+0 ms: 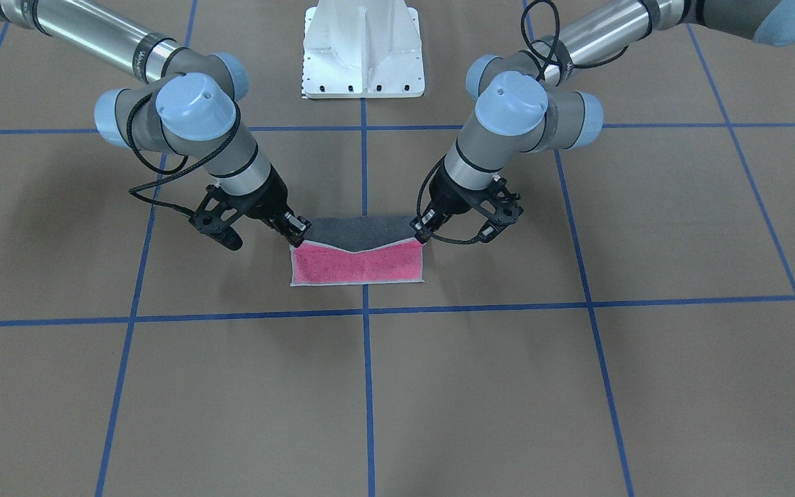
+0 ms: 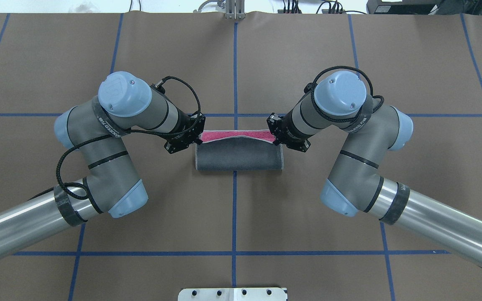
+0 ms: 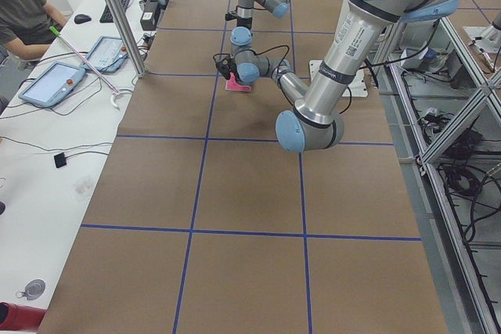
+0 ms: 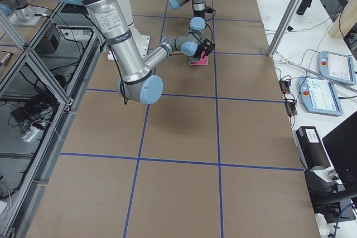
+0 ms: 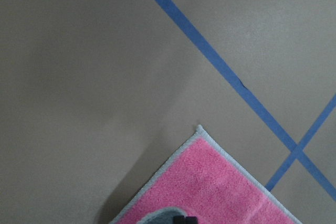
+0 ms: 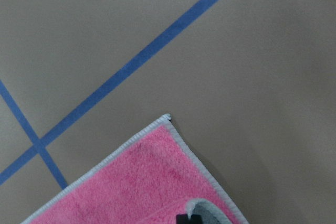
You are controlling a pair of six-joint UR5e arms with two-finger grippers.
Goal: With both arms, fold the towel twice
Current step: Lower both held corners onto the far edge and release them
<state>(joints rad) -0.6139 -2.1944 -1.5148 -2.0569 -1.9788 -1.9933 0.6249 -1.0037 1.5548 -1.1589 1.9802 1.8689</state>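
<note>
a: why do the left hand [image 1: 423, 230] and the right hand [image 1: 295, 233] sit so level with each other?

b: each is closed on one corner of the same edge of the towel [image 1: 359, 264], so that edge hangs between them. held level, it should land square on the opposite edge. i'd judge this as the first fold, about half carried over.

a: and the rest of the towel?

b: it lies on the bench [image 1: 439, 386], below and just ahead of the hands. in both wrist views the free corners lie flat ahead of the fingertips, with no hand on them. that's where the held corners should go.

a: how does it look?

b: the flat layer shows pink. the raised flap shows its dark grey back, rolling over in a soft curve behind the hands. light grey stitching runs round the rim. the held edge dips in the middle, a shallow v between the two hands, so the cloth is limp there.

a: any risk?

b: i'd guess that sag could touch down first and leave a wrinkle, unless the hands draw slightly apart.
</note>
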